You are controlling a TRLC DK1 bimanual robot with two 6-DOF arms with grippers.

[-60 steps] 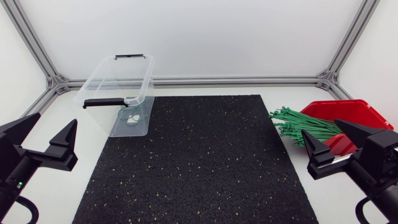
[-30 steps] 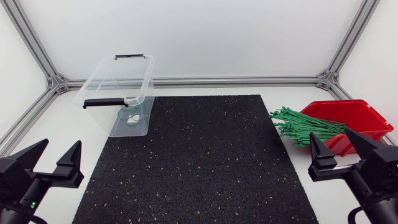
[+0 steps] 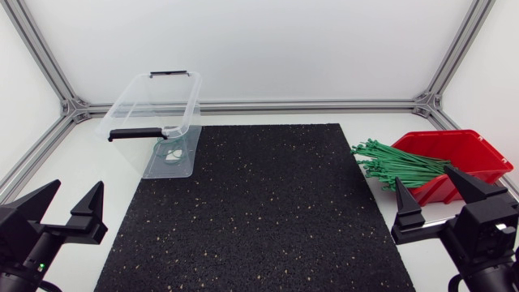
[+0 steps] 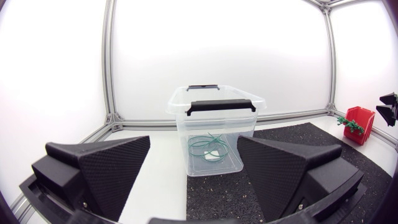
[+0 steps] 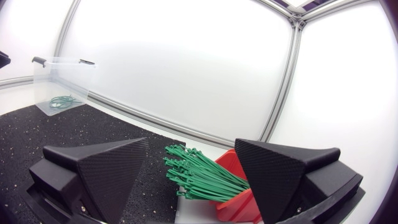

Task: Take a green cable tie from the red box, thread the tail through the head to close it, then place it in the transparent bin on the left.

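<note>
A bundle of green cable ties (image 3: 395, 165) sticks out leftward from the red box (image 3: 458, 154) at the table's right side. The transparent bin (image 3: 158, 118) with black handles stands at the back left, and several closed green tie loops lie on its floor. My left gripper (image 3: 63, 208) hangs open near the front left corner, nothing between its fingers. Beside the red box, my right gripper (image 3: 442, 197) is open and empty too. In the right wrist view the ties (image 5: 199, 173) and box (image 5: 236, 200) lie just ahead of the gripper (image 5: 189, 175). The bin (image 4: 214, 134) stands ahead of the left gripper (image 4: 193, 168).
A black speckled mat (image 3: 259, 207) covers the table's middle. A silver frame rail (image 3: 284, 105) runs along the back behind the bin, with white walls around.
Both grippers have drawn back toward the front edge, the left one lower at its corner, the right one down and clear of the red box. Nothing else moved.
</note>
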